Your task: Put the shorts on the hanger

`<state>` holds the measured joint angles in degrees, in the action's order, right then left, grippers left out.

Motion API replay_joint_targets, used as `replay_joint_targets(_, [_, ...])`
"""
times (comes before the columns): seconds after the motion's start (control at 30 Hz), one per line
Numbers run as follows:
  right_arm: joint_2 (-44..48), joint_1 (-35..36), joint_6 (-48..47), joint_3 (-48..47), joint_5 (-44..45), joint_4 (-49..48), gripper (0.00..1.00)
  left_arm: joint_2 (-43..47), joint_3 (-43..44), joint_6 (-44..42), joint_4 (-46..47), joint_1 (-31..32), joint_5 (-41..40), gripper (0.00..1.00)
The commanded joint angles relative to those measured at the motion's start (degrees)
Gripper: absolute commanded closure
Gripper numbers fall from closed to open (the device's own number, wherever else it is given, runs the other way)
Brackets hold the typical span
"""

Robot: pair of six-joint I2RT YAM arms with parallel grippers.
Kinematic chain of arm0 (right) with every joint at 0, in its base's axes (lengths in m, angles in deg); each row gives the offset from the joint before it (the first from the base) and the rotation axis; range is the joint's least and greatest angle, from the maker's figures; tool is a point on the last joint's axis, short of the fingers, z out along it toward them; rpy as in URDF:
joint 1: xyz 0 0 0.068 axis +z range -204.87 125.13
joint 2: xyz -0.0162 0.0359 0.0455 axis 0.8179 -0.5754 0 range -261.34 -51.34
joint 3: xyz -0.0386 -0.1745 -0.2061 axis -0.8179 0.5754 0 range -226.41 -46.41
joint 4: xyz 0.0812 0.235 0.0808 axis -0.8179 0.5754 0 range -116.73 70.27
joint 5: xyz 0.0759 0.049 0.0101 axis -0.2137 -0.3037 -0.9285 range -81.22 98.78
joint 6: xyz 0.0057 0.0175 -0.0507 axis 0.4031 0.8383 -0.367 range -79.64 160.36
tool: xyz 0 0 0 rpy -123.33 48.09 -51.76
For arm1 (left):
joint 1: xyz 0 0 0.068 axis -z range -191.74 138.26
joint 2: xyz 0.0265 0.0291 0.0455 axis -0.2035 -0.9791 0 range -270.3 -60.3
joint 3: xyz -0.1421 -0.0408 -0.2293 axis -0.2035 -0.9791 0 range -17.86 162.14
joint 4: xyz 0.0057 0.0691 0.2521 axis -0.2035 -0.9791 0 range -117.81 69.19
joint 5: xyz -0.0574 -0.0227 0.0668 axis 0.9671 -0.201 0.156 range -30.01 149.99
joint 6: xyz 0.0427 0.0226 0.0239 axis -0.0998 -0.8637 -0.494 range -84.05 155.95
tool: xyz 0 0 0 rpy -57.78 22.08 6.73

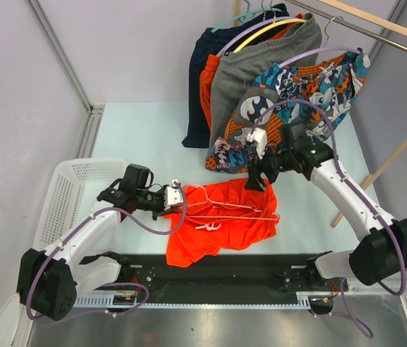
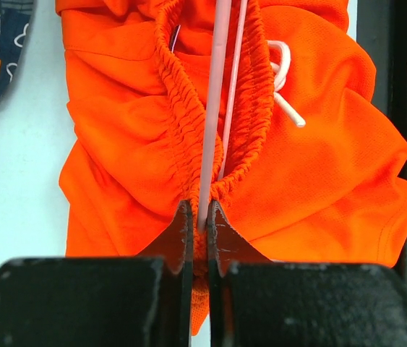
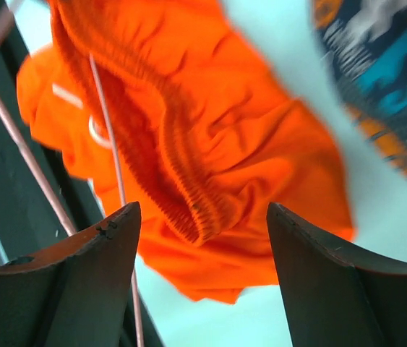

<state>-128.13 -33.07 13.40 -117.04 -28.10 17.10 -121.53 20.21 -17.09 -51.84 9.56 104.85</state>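
Observation:
The orange-red shorts (image 1: pixel 221 224) lie crumpled on the table between the arms, with the white drawstring (image 2: pixel 284 79) showing. The pale pink hanger (image 1: pixel 225 206) lies across their waistband. My left gripper (image 1: pixel 176 196) is at the shorts' left edge. It is shut on the hanger wire (image 2: pixel 214 108), with a bit of the elastic waistband (image 2: pixel 181 108) pinched beside it. My right gripper (image 1: pixel 257 177) hovers open over the shorts' far right corner. In the right wrist view its fingers (image 3: pixel 202 213) straddle the gathered waistband (image 3: pixel 189 195) without touching it, and the hanger wire (image 3: pixel 109 137) runs past the left finger.
A white mesh basket (image 1: pixel 66 191) stands at the left. Patterned shorts on a lilac hanger (image 1: pixel 304 94), grey shorts (image 1: pixel 246 72) and dark garments hang from a rail at the back. A wooden rod (image 1: pixel 387 163) leans at the right. The black arm base strip (image 1: pixel 217 271) runs along the near edge.

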Motion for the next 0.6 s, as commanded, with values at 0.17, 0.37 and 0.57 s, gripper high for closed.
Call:
replay_joint_targets(0.17, [-5.1, 9.3, -8.2, 7.1, 8.0, 0.9, 0.32, 1.4, 0.5, -2.3, -0.1, 0.3, 2.0, 1.00])
replay_joint_targets(0.37, [-9.4, 10.5, -9.6, 9.3, 13.8, -3.2, 0.36, 4.4, -1.4, -0.3, -0.3, 0.4, 0.1, 1.00])
replay_joint_targets(0.57, [-11.4, 10.2, -10.6, 12.4, 17.6, -4.5, 0.41, 3.3, -1.1, 1.9, -1.0, 0.3, -1.9, 1.00])
